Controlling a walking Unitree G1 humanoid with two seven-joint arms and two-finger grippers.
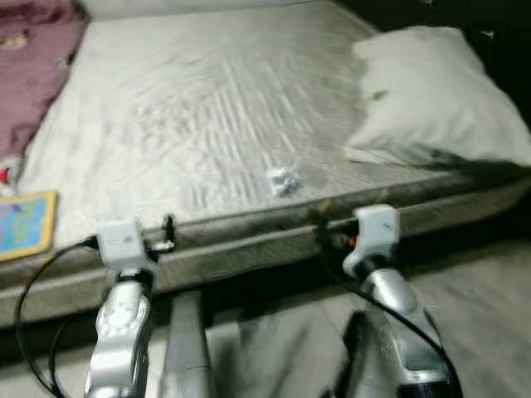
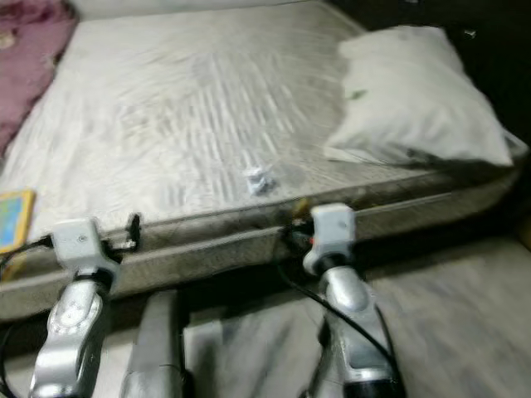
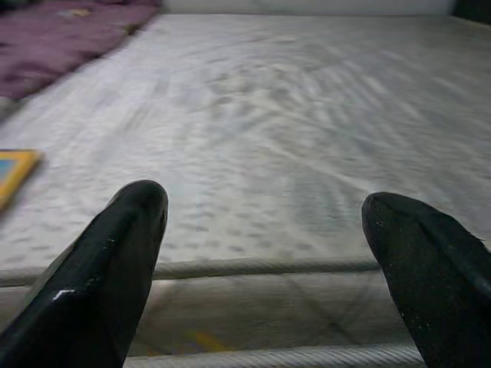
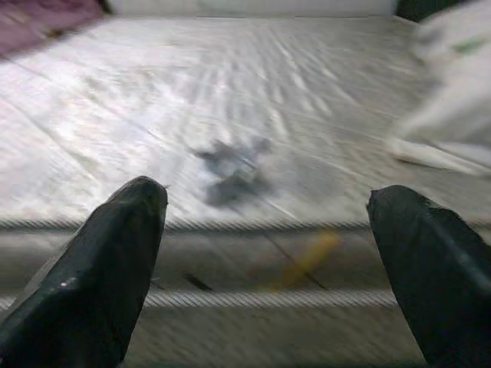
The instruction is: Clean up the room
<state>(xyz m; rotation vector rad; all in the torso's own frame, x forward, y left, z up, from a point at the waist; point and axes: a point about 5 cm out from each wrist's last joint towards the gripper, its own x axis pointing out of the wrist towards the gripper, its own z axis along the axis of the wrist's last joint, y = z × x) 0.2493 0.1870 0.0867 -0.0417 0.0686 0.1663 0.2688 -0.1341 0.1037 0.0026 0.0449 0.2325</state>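
- A bare, pale mattress (image 1: 207,108) fills the room's bed, with a small crumpled wrapper (image 1: 283,180) lying near its front edge.
- The right claw (image 4: 268,268) hangs just short of that edge, fingers spread wide and empty, the wrapper on the mattress just beyond them.
- The left claw (image 3: 261,268) hovers at the same edge farther left, likewise spread and holding nothing.
- A white pillow (image 1: 436,95) rests at the mattress's right corner.
- A purple blanket (image 1: 33,66) lies bunched at the far left, a colourful book (image 1: 26,222) near the front left corner.
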